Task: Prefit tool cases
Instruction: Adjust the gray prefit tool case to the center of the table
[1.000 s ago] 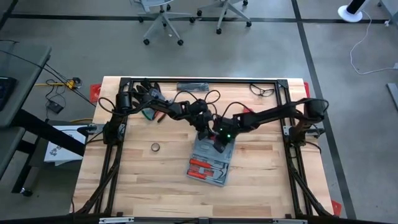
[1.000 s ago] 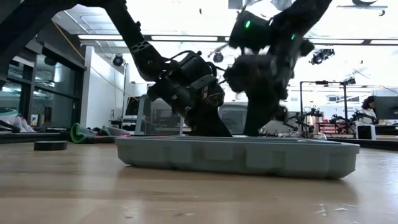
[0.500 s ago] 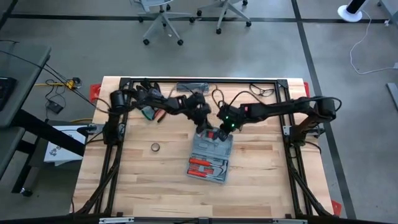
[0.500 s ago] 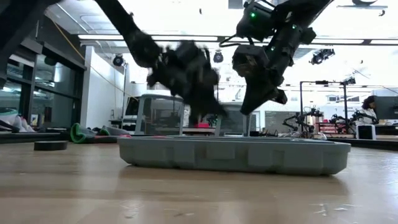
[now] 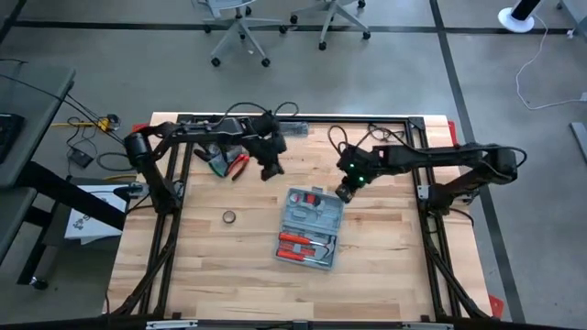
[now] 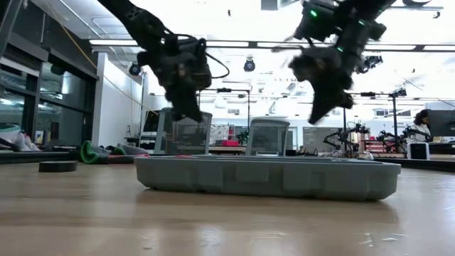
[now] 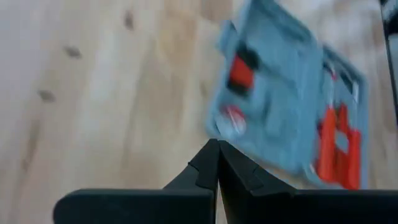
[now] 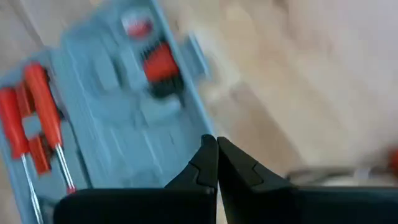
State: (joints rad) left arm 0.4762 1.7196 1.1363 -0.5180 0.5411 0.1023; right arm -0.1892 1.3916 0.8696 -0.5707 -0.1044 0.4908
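The blue-grey tool case lies open and flat on the wooden table, its moulded recesses up, with red-handled tools in its near half and a small red-and-black piece in its far half. It also shows in the low view, the left wrist view and the right wrist view. My left gripper hangs shut above the table, left of and beyond the case. My right gripper hangs shut just past the case's far right corner. Neither touches it.
A small roll of tape lies left of the case. Pliers with red handles and green-trimmed gear sit at the far left. A dark flat object and spectacles lie along the far edge. Bare wood spreads across the near half.
Both grippers have risen off the case's far half and drawn apart, staying shut: the left toward the far left, the right toward the right. The case stays flat but has shifted slightly.
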